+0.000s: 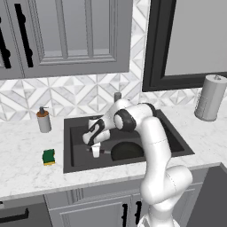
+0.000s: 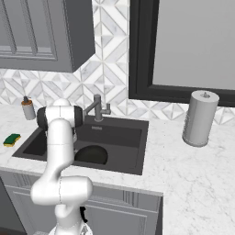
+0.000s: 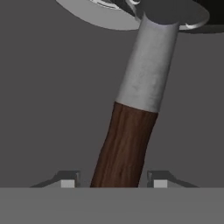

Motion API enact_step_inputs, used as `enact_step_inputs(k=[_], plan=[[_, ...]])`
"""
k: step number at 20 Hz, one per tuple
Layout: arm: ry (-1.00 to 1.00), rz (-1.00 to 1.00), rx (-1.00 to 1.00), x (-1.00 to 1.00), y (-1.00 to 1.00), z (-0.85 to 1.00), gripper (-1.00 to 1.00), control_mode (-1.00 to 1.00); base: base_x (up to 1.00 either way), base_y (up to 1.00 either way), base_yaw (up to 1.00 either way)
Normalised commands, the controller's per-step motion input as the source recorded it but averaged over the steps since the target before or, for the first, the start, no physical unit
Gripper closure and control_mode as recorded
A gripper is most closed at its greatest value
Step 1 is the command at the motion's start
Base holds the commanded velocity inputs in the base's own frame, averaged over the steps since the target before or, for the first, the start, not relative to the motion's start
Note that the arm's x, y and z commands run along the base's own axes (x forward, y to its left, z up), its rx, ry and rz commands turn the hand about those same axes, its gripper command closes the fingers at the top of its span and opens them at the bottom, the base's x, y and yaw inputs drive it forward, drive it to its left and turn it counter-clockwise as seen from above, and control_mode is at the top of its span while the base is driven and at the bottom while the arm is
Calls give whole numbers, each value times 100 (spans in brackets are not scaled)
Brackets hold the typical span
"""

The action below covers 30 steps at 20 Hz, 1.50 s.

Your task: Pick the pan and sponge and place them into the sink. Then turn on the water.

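The black pan (image 1: 126,151) (image 2: 92,155) lies on the floor of the dark grey sink (image 1: 170,135) (image 2: 124,137), with its handle pointing left. My gripper (image 1: 95,150) (image 3: 113,181) hangs low inside the basin over that handle. In the hand view the reddish-brown handle (image 3: 124,144) runs up between my two fingertips (image 3: 68,181), with a small gap on each side, so the jaws stand open around it. The green and yellow sponge (image 1: 48,156) (image 2: 12,138) rests on the marble counter left of the sink. No water runs from the grey faucet (image 2: 97,108) (image 1: 117,95).
A grey soap dispenser (image 1: 43,119) (image 2: 28,109) stands at the back left of the sink. A paper towel roll (image 1: 210,97) (image 2: 199,118) stands on the counter to the right. Wall cabinets hang above the left side, and a dark-framed window is behind the sink.
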Motion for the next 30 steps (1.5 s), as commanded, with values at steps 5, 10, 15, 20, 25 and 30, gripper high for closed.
enact_step_inputs(k=[5, 10, 15, 20, 25, 30], plan=[[0, 0, 1, -8, 0, 31, -100, -100, 0, 0, 0], [0, 0, 3, -27, 0, 75, -100, -100, 0, 0, 0], [-4, 1, 1, -54, 0, 80, -100, -100, 0, 0, 0], [-10, 23, 0, -67, 0, 80, -100, -100, 0, 0, 0], [-6, 60, 0, -34, 11, 75, -100, -100, 0, 0, 0], [0, 84, 1, -6, 23, 40, -100, -100, 0, 0, 0]])
